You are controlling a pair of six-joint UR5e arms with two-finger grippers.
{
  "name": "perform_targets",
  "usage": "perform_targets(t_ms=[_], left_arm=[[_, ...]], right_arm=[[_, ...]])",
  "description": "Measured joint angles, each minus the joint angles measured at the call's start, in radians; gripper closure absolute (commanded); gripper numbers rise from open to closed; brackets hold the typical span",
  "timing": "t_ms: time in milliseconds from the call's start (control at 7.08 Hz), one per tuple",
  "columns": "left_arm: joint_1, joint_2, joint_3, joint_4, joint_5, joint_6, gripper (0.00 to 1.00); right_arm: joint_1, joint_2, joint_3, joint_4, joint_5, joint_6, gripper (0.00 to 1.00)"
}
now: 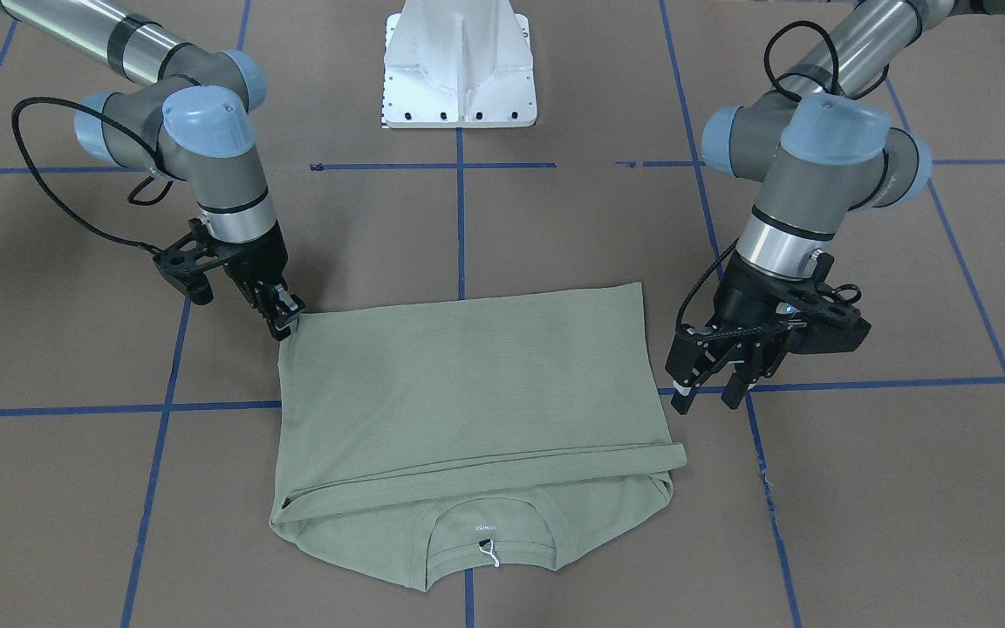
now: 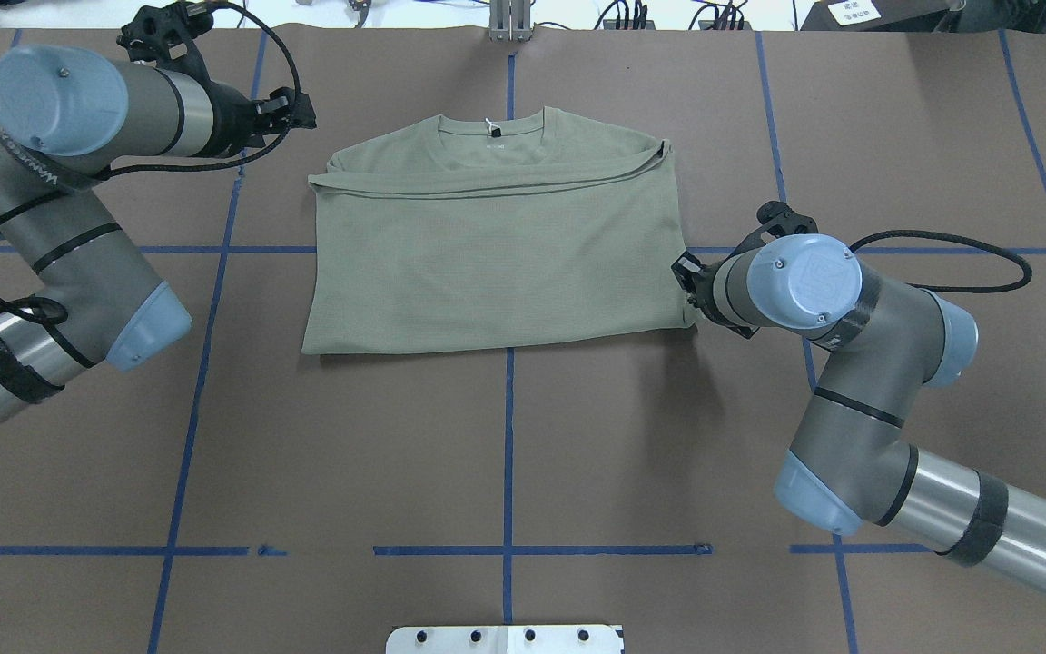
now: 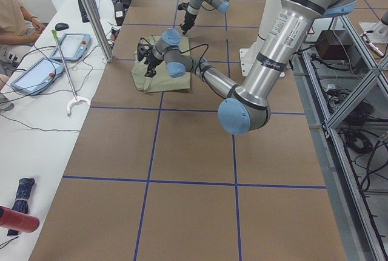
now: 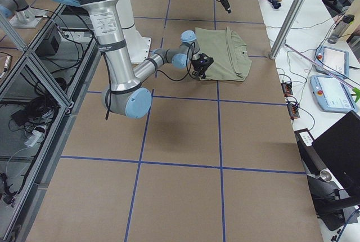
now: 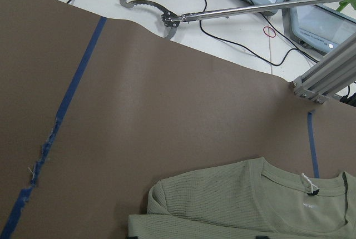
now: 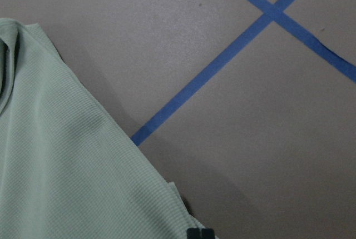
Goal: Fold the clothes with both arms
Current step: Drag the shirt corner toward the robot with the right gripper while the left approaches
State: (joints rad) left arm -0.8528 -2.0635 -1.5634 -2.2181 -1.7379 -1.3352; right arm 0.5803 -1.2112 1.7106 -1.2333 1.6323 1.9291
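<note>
Right gripper nipped in at the near corner, left gripper spread wide off to the side: this fold could get dragged askew
The sage-green shirt lies mid-table, doubled over with its top layer stopping short of the ribbed collar, which points away from the robot. The right fingers are drawn together right at the corner, and I can't tell whether cloth is caught between them. If it is, any lift or pull from there would likely drag the whole folded shirt along and skew an edge that already runs at a slant. The left gripper hangs clear of the shirt, just beside its collar-end edge, gripping nothing. A descent from there may snag only one layer or miss the edge outright, and with the two arms pulling unevenly the shirt could twist on the table
</note>
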Motion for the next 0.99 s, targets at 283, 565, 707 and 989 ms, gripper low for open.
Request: perform_targets(t_ms=[283, 565, 707, 989], left_arm=[[0.000, -0.003, -0.003, 0.000, -0.002, -0.001, 0.24], [0.003, -0.003, -0.009, -0.001, -0.005, -0.006, 0.24], [0.006, -0.001, -0.020, -0.002, -0.032, -0.010, 0.24], [0.016, 0.013, -0.088, -0.003, -0.157, -0.024, 0.24]], right_arm=[[0.002, -0.023, 0.048, -0.004, 0.022, -0.001, 1.00], [-0.056, -0.179, 0.226, -0.012, 0.038, 0.058, 1.00], [-0.128, -0.277, 0.329, -0.013, 0.036, 0.106, 1.00], [-0.274, -0.456, 0.490, -0.014, 0.046, 0.154, 1.00]])
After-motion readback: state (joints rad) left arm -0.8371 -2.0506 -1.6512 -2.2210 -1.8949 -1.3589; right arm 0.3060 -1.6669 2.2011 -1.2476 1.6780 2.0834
